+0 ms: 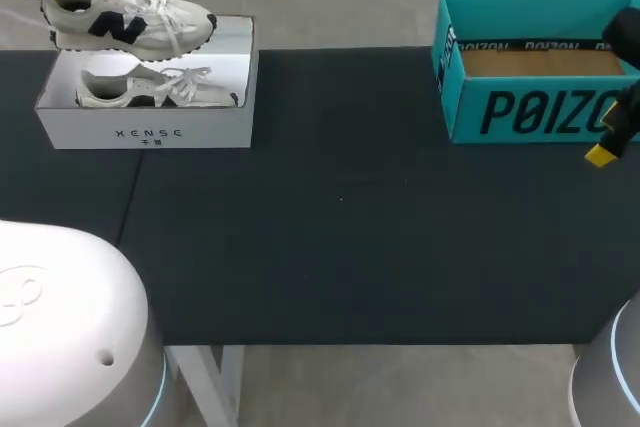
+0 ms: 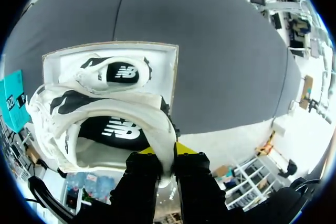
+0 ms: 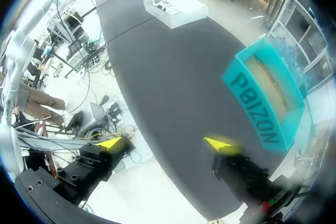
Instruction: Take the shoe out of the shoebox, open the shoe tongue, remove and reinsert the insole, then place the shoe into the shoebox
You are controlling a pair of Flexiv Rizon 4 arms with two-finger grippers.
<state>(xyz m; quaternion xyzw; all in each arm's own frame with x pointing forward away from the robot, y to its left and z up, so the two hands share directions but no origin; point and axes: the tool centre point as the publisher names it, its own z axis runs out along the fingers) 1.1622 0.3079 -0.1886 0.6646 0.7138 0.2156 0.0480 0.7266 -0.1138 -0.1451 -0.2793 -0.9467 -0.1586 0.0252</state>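
We are holding our left gripper (image 2: 163,153) closed tight on the heel collar of a white and navy sneaker (image 1: 130,22). One finger is pressing inside the collar and the other outside, so the shoe is hanging out ahead of the fingers. Directly beneath the gripper and the lifted shoe, the white shoebox (image 1: 145,132) is sitting open, with the second sneaker (image 1: 155,89) sitting upright inside it. Gripping by the heel is, we judge, leaving the laces and tongue free for the other arm to work on. It is also keeping the shoe clear of the box walls.

The dark table (image 1: 340,227) is stretching between our two arms.

We are keeping our right gripper (image 3: 167,142) spread wide with nothing between its yellow tips. A teal box (image 1: 530,112) is standing just ahead of it and off to one finger's side, open side up. The gripper is well apart from the sneaker, probably so it is clear of the lift yet ready to take the tongue.
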